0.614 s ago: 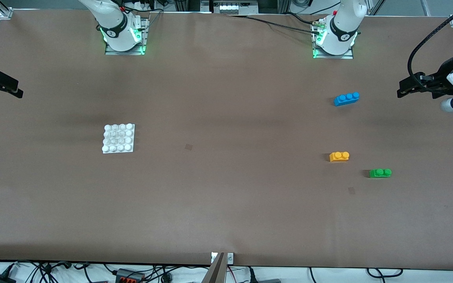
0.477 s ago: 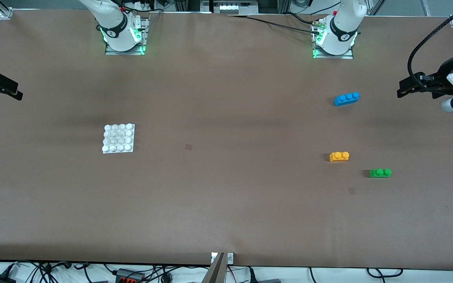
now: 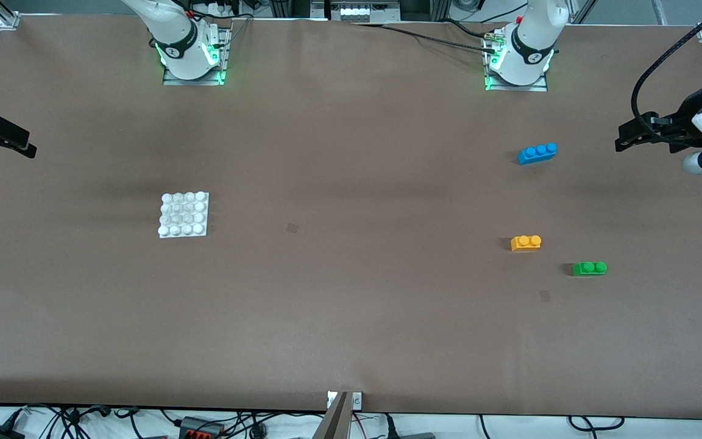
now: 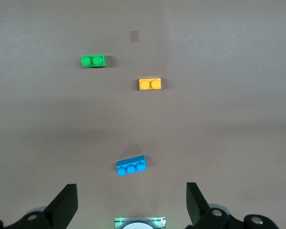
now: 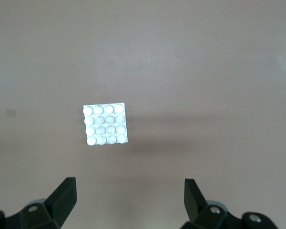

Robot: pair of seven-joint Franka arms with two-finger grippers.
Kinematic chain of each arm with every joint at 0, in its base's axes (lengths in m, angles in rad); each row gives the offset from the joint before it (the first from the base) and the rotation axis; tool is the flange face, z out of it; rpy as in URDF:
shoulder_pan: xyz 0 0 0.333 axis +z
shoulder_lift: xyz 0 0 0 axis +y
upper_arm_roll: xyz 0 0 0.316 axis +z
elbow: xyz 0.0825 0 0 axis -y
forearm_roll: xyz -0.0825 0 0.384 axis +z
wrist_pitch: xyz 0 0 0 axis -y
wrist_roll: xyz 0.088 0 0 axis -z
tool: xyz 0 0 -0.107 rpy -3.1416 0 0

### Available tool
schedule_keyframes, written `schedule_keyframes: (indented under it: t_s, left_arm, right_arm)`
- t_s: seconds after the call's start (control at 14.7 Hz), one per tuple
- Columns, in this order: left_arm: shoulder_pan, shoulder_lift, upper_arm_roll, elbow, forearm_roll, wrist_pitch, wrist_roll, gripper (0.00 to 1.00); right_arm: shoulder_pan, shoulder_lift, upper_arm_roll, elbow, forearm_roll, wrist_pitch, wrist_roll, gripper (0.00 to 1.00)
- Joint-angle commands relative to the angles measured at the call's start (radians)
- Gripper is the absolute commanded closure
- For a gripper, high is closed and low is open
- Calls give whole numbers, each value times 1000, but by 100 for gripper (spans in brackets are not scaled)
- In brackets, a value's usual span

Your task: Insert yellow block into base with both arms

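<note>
Yellow block (image 3: 526,242) lies flat on the desk (image 3: 351,317), studs up, toward the left arm's end. From it, the green brick (image 3: 589,268) is just nearer the camera, the blue brick (image 3: 537,153) well farther. The base (image 3: 184,214) lies well apart from it, toward the right arm's end. Left gripper (image 4: 131,205) and right gripper (image 5: 128,202) hang high over their desk ends, jaws wide open and empty.

Brown matte counter (image 3: 351,317) filling nearly whole front view, faint creases and soft shadow bands running across it. Two small darker patches (image 3: 292,228) showing on surface. Aluminium frame posts (image 3: 3,15) standing at corners. Black cables (image 3: 70,421) and power bricks lying along edge nearest front camera. Light even, diffuse.
</note>
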Motion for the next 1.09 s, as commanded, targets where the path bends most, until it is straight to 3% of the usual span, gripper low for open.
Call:
schedule_keyframes:
  t_s: [0.0,0.48,0.68,0.82,1.02]
  left_arm:
    - [3,-4,1,2,-19,-10,-6,0]
    - [3,-4,1,2,-19,-10,-6,0]
    - [3,-4,3,2,-19,-10,-6,0]
    - [3,-4,3,2,-19,-10,-6,0]
    - [3,-4,4,2,-17,-10,-4,0]
  right_arm:
    - [-2,14,8,7,11,-44,4,0]
    - [1,84,10,12,13,-56,-5,0]
    - [26,150,10,0,11,-131,-10,0]
    - [36,162,11,-55,13,-40,-8,0]
    - [44,144,11,-236,22,163,4,0]
